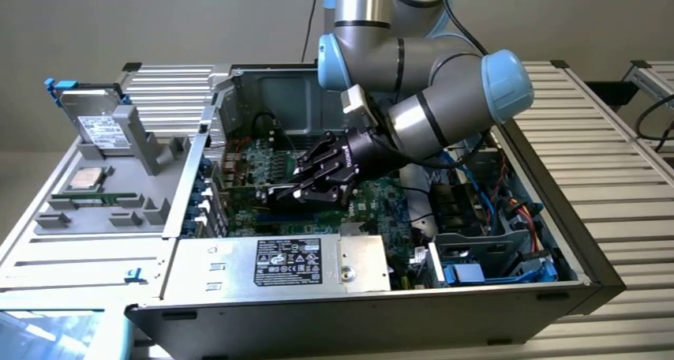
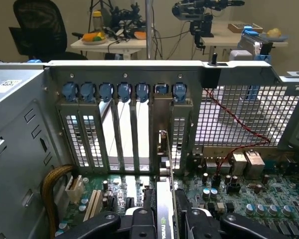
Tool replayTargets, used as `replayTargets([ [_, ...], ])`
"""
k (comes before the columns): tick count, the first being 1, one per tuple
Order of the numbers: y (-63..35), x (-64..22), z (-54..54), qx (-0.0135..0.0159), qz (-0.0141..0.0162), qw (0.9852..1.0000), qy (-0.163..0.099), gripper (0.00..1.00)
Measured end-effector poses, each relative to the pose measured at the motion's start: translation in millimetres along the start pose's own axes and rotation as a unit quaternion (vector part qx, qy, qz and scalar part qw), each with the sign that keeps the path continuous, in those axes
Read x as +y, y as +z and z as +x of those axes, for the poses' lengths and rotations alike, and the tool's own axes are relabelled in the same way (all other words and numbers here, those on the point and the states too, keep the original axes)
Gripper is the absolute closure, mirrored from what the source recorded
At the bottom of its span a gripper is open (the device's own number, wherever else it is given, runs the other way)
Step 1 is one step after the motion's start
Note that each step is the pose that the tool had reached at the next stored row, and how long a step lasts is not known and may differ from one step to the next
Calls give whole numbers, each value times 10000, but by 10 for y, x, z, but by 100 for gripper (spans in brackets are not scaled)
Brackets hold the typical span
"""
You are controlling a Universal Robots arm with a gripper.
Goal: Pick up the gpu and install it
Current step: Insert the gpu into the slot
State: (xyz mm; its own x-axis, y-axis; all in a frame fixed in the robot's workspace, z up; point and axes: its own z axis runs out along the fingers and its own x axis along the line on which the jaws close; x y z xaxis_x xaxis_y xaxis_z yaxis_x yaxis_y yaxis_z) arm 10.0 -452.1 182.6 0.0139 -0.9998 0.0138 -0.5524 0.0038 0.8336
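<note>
The gpu [image 2: 164,201] is clamped edge-on in the gripper [image 1: 319,177], low inside the computer case [image 1: 348,313] over the motherboard [image 1: 381,208], its bracket faced toward the rear expansion-slot panel [image 2: 87,142], evidently for square seating.

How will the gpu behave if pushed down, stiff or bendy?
Probably stiff: the gpu stands straight and edge-on in the gripper. Likely light, being a thin card. It might tilt sideways if pushed off-centre, being so narrow.

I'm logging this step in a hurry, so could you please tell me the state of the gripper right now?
Gripper: closed, holding the graphics card edge-on inside the computer case.
</note>
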Motion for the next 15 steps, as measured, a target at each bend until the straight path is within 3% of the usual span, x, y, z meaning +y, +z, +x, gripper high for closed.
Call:
replayTargets([
  [15,5,-4,5,-2,0,10000,-2,72],
])
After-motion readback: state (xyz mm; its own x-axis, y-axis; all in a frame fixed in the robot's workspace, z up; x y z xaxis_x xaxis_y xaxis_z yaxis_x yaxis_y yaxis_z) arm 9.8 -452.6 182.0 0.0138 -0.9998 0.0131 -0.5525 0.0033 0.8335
